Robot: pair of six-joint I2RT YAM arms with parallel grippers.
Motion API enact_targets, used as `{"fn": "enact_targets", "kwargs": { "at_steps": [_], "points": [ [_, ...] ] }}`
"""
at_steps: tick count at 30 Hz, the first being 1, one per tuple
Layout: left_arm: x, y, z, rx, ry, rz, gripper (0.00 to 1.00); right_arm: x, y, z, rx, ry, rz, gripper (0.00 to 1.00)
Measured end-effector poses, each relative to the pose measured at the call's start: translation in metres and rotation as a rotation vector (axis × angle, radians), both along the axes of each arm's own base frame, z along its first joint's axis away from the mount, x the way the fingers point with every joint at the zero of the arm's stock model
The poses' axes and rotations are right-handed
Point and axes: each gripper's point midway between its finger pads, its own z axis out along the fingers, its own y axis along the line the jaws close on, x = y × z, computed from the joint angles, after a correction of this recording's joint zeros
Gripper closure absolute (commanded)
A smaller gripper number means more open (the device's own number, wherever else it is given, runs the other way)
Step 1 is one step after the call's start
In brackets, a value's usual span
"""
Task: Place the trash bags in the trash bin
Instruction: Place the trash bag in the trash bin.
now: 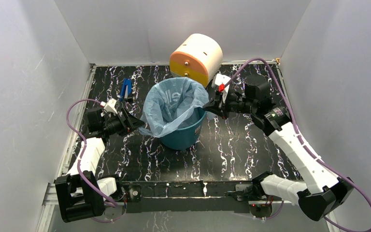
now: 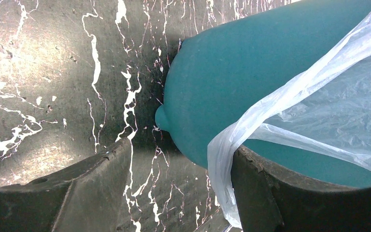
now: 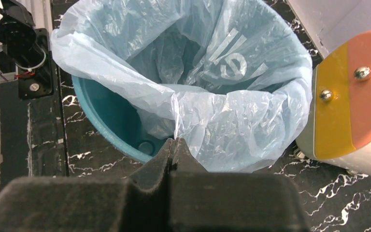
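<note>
The teal trash bin stands mid-table with the light-blue trash bag opened inside it and draped over its rim. In the right wrist view my right gripper is shut at the bin's near rim, pinching a fold of the bag's edge. My left gripper is open beside the bin's outer wall. A hanging strip of bag lies against the inner side of one finger, with bare table between the jaws. From above, the left gripper is at the bin's left and the right gripper at its right rim.
A cream-and-orange drum lies on its side just behind the bin, close to my right wrist. A small blue object sits at the back left. White walls enclose the table on three sides.
</note>
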Motion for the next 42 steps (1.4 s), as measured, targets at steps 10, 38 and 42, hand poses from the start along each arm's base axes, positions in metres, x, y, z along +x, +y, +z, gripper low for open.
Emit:
{"fn": "enact_targets", "kwargs": {
  "at_steps": [10,38,42],
  "points": [
    [-0.001,0.0,0.004,0.003,-0.016,0.0,0.29,-0.012,-0.015,-0.002,-0.023,0.003,-0.037,1.0],
    [0.0,0.001,0.002,0.014,-0.014,0.011,0.29,-0.002,-0.018,-0.094,-0.075,0.31,-0.213,0.67],
    [0.0,0.001,0.002,0.014,-0.014,0.011,0.29,0.016,-0.031,-0.085,-0.068,0.284,-0.359,0.32]
  ]
}}
